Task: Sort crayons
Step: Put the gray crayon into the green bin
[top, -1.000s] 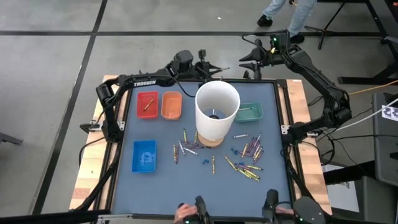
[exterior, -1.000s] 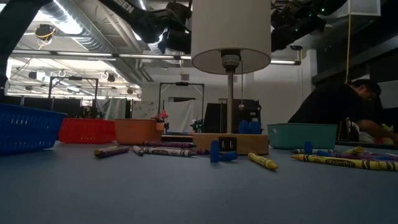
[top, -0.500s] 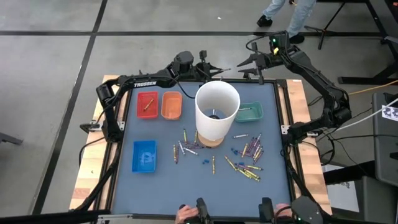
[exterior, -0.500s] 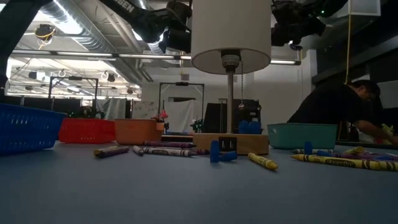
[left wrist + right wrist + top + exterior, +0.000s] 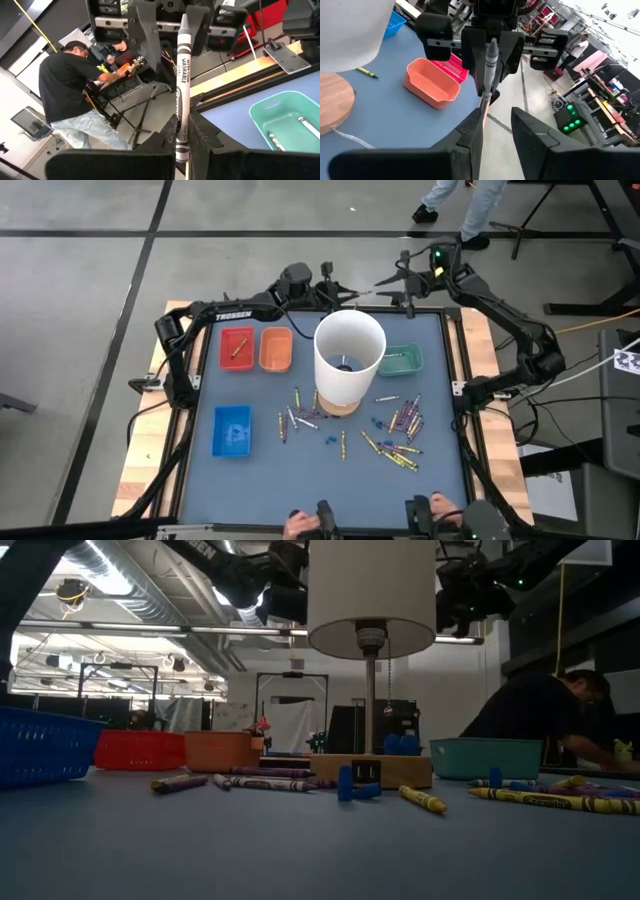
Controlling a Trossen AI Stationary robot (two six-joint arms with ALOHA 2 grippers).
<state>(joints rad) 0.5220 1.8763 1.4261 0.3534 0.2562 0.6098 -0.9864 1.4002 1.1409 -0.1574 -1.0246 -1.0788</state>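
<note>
Grey paper-wrapped crayon [image 5: 182, 75], clamped in left gripper [image 5: 181, 145] above the table's far edge, tip toward the half-open, empty right gripper [image 5: 496, 120]: handover step, judged; next, right jaws must close squarely on it.

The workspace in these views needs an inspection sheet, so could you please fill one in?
Surface: blue table mat, wooden border.
Job's things: loose crayons scattered by the lamp; grey crayon in the left pincer; red tray, orange tray, blue tray, teal tray.
Clutter: white lamp on a wooden base, mid-table.
Grippers: left pincer shut on the grey crayon at the far edge; right pincer open, facing it.
Cables: along the right side.
Surroundings: person bent over beyond the table.
</note>
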